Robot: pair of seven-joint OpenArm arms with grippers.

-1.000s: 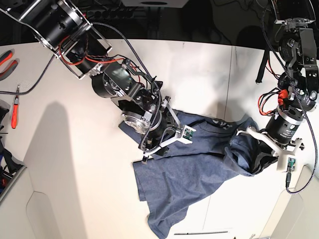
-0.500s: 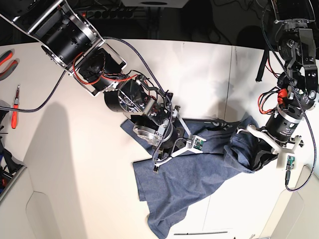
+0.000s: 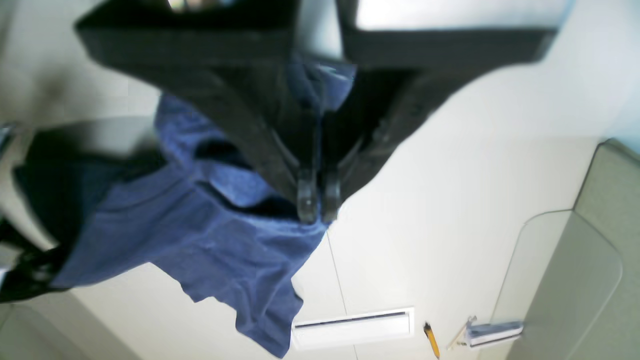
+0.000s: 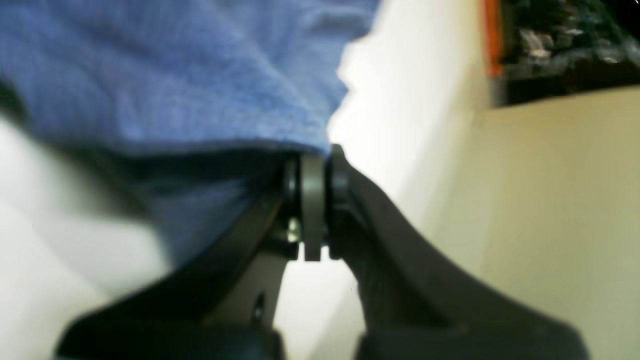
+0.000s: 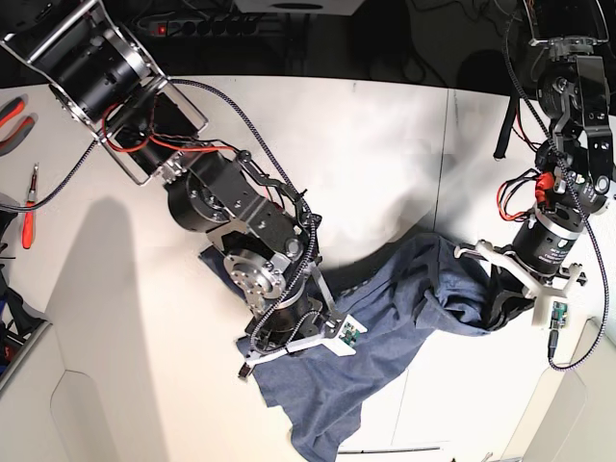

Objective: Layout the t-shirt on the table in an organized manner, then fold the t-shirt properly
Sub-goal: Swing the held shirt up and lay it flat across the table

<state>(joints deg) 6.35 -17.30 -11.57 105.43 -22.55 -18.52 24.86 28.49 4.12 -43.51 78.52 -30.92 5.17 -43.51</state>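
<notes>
The heathered dark navy-blue cotton t-shirt (image 5: 385,332) lies crumpled and stretched on the large smooth off-white table (image 5: 366,144), its cloth running as a slanted band from a bunched mass near the table's right edge down to a loose corner by the table's near edge. No lettering can be made out on the fabric in any view.

At the shirt's right end, the left gripper (image 3: 316,200) has its black jaws pressed together on a fold of the blue cloth; the left wrist view shows fabric caught between the two pads and hanging below them, with more of it gathered up between the finger bases. The rest of the shirt (image 3: 210,235) spreads away beneath it across the table (image 3: 450,200), crossing the thin dark seam line (image 3: 339,290) in the tabletop.

At the shirt's left side, the right gripper (image 4: 314,200) also has its jaws closed, pinching the edge of the blue cloth (image 4: 175,75), which drapes over the fingertips in the right wrist view.

Beyond the shirt's lower corner sit a flat white slotted strip (image 3: 352,327) and a small yellow pencil-like object (image 3: 431,340). Red-handled pliers (image 5: 12,120) rest at the table's far left.
</notes>
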